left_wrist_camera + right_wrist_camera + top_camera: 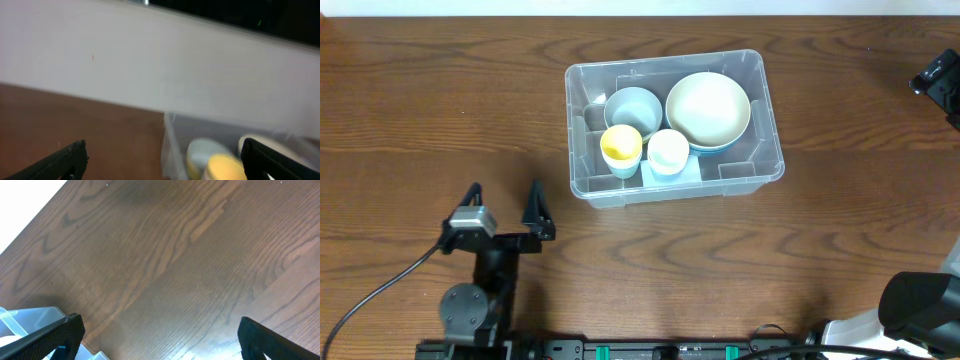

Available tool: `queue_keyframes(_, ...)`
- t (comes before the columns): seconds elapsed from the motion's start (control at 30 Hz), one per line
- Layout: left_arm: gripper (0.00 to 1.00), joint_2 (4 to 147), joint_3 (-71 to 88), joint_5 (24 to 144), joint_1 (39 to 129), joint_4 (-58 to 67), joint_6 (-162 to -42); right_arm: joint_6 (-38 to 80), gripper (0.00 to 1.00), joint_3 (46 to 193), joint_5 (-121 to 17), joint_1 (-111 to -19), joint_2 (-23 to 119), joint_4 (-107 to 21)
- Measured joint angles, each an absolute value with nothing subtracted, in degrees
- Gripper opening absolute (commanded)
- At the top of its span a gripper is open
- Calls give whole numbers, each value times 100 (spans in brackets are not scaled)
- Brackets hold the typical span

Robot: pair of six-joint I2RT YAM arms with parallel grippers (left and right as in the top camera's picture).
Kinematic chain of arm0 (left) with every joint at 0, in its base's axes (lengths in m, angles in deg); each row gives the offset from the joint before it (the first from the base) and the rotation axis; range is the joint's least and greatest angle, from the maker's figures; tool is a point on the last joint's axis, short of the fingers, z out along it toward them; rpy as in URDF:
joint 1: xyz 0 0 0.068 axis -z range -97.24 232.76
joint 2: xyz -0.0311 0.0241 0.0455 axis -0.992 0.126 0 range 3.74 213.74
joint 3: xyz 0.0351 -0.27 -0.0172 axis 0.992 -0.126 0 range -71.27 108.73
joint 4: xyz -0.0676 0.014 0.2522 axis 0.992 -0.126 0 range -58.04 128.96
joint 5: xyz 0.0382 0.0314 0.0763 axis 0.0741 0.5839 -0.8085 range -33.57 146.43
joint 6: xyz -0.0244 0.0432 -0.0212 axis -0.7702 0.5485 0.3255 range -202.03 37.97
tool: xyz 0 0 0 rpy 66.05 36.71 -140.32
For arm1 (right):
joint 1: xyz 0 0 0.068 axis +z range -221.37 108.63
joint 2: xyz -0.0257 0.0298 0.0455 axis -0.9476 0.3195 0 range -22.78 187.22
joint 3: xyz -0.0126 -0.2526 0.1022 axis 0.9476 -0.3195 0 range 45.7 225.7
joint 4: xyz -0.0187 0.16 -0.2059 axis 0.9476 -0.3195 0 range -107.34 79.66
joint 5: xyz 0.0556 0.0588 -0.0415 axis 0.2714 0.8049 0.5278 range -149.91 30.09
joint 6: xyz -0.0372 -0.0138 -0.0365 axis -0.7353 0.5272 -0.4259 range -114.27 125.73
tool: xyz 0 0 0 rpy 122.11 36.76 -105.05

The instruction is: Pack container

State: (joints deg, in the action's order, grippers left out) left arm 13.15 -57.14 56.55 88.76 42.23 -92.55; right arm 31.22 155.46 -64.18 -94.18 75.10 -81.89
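Plainly, the container point(765, 140) sits on the table point(440, 90), a little right of centre and towards the far edge in the overhead view, its long side running left to right. Inside it are four items. A large cream bowl point(708, 108) fills the far right part. A grey-blue bowl point(632, 108) is just beside it on the left. A yellow cup point(621, 146) and a white cup point(668, 150) stand side by side in front of the two bowls, both upright.

My left gripper point(505, 200) is near the front left of the table, apart from the container, with its fingers spread wide and nothing between them. Its wrist view is blurred but shows the container's near corner and the yellow cup ahead.

My right gripper point(160, 342) is spread wide too and holds nothing. Its wrist view shows bare wood grain beneath it, with a corner of the container at the lower left. In the overhead view a dark part of that arm shows at the far right edge and a larger black-and-white part at the front right.
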Motion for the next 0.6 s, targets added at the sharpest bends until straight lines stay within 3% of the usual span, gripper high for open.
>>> queue_keyframes(0.6, 98, 438, -7061, 5738, 8876, 4376, -9255, 3122, 99, 15546, -6420, -9418, 7510, -8189)
